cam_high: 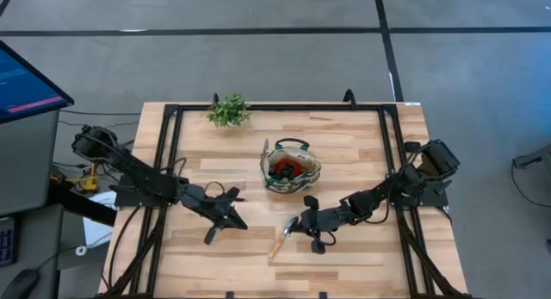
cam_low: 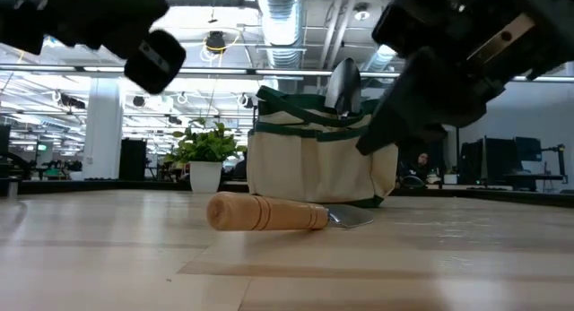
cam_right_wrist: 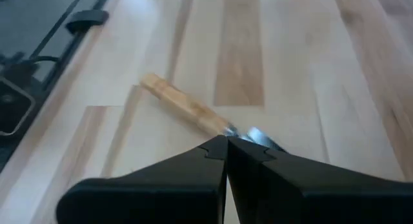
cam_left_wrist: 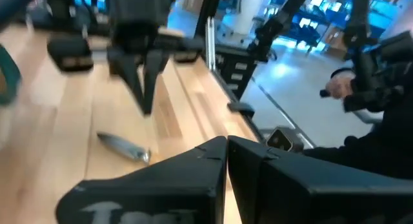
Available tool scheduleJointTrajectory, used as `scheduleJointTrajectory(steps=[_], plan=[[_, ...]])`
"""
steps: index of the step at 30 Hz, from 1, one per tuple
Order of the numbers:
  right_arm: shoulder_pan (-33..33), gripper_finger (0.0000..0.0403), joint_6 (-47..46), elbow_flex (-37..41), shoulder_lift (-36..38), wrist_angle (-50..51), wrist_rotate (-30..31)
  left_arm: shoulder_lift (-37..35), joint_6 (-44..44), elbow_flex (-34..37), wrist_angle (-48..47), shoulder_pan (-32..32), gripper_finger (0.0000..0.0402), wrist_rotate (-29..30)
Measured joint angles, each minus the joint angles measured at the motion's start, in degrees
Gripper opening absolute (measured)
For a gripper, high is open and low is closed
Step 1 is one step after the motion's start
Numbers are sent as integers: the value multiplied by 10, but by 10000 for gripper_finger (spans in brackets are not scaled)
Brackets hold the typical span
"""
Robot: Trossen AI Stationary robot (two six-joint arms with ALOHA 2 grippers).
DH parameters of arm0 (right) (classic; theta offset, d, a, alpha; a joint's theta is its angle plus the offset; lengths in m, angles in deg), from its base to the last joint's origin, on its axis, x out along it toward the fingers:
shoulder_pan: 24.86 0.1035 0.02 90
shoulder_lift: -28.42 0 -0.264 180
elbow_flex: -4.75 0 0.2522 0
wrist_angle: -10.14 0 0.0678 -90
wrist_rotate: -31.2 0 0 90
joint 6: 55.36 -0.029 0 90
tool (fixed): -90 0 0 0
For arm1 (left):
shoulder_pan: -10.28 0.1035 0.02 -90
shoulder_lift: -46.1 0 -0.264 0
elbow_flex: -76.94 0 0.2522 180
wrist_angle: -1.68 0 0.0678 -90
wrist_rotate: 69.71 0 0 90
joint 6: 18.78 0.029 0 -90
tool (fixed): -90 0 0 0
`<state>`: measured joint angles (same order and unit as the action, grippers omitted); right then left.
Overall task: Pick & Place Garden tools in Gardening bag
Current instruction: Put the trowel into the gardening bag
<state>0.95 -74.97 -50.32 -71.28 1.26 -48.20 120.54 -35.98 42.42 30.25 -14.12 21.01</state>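
A trowel with a light wooden handle point(cam_high: 281, 239) and a silver head point(cam_left_wrist: 126, 146) lies flat on the table, near of the gardening bag point(cam_high: 291, 170). The beige, green-trimmed bag stands upright and holds a red-and-black tool point(cam_high: 288, 167); a metal tool head point(cam_low: 343, 82) sticks up out of it. My right gripper point(cam_left_wrist: 146, 108) is shut and hangs just above the trowel's head point(cam_right_wrist: 258, 137), clear of it. My left gripper point(cam_high: 234, 218) is also shut and holds nothing. It hovers left of the trowel and points toward it.
A small green potted plant point(cam_high: 228, 110) stands at the table's far edge, left of the bag. A black frame rail point(cam_high: 164, 161) runs along the table's sides. Bare wood lies near of the trowel point(cam_high: 344, 264). A person point(cam_left_wrist: 374, 88) is beyond the table's near edge.
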Motion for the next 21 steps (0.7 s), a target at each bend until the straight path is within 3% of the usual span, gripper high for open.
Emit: scheduleJointTrajectory(steps=[6, 11, 21], plan=[[15, 0, 98, -33, 0, 16, 1, 97, -55, -47, 11, 0, 2, 11], [18, 0, 119, -74, 0, 114, 1, 164, -47, -105, 14, 0, 2, 12], [20, 0, 190, -105, 0, 150, 0, 233, -134, -156, 11, 11, 4, 13]])
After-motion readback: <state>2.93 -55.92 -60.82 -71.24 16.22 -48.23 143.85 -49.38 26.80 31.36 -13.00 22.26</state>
